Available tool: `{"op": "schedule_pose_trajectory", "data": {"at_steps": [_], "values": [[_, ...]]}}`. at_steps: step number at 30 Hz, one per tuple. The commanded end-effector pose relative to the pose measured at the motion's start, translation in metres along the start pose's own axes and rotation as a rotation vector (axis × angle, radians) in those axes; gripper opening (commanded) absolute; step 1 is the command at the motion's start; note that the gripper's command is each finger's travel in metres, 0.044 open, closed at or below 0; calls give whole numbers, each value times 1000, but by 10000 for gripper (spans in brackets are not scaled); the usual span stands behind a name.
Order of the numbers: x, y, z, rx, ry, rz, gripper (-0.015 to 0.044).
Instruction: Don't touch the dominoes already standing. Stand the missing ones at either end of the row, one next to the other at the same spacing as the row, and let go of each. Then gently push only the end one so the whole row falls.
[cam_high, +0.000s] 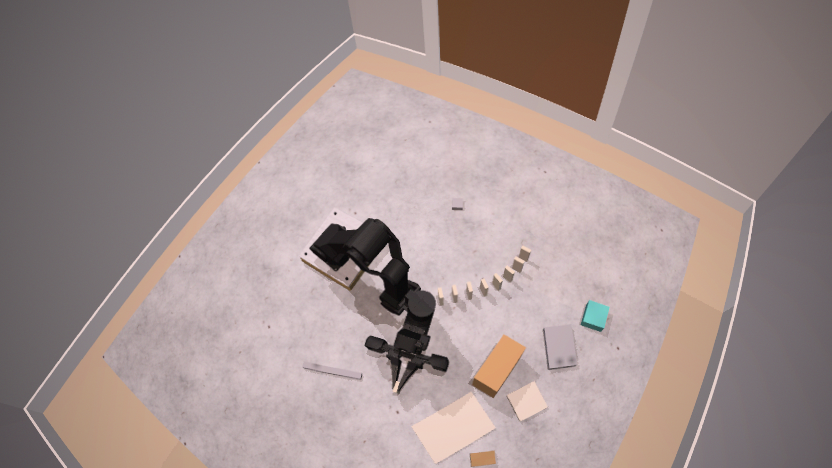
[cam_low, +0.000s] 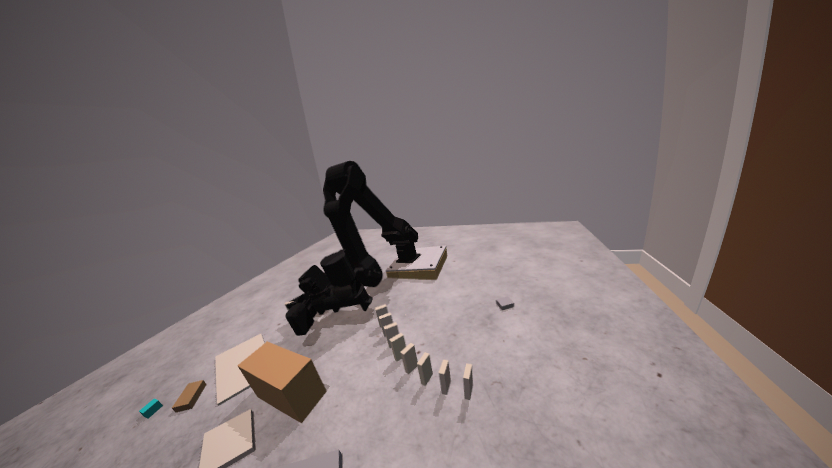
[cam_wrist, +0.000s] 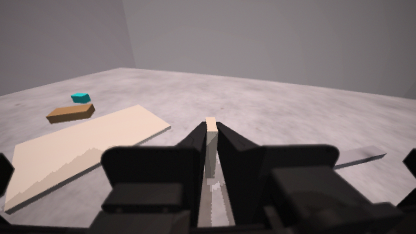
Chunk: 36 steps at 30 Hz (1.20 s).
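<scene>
My gripper (cam_high: 396, 386) (cam_wrist: 210, 126) is shut on a cream domino (cam_high: 395, 387) (cam_wrist: 211, 145), which stands upright between the fingertips, low over the floor; whether it touches the floor I cannot tell. In the exterior view the fingertips are mostly hidden behind the gripper body. Several cream dominoes stand in a curved row, away from the held one. One end domino (cam_high: 440, 296) (cam_low: 381, 311) is near the arm's wrist in the top view. The other end domino (cam_high: 524, 253) (cam_low: 467, 381) stands at the far right of the curve.
An orange box (cam_high: 499, 363) (cam_low: 279, 375) stands right of the gripper in the top view. Near it lie a large cream sheet (cam_high: 453, 429) (cam_wrist: 90, 150), a small cream sheet (cam_high: 527, 401), a grey slab (cam_high: 559, 343) and a teal block (cam_high: 595, 314). A grey bar (cam_high: 331, 370) (cam_wrist: 361, 156) lies left.
</scene>
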<state>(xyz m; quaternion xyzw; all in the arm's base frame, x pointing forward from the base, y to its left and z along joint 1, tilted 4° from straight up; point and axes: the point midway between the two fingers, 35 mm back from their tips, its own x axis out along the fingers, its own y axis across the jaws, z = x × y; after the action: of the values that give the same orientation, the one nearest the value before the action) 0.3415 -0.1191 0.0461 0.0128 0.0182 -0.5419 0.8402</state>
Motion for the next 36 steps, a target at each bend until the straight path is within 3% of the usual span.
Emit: {"op": "schedule_pose_trajectory", "data": {"at_steps": [1,2,18,24,30,36], "values": [[0,0,-3,1,3,5,23],[0,0,-3,1,3,5,23],[0,0,-2,0,3,5,440],[-5,0,42,-3,2,1,440],[-5,1,47,-9,4,3,440],[29,44,49,-231,109,124,440]]}}
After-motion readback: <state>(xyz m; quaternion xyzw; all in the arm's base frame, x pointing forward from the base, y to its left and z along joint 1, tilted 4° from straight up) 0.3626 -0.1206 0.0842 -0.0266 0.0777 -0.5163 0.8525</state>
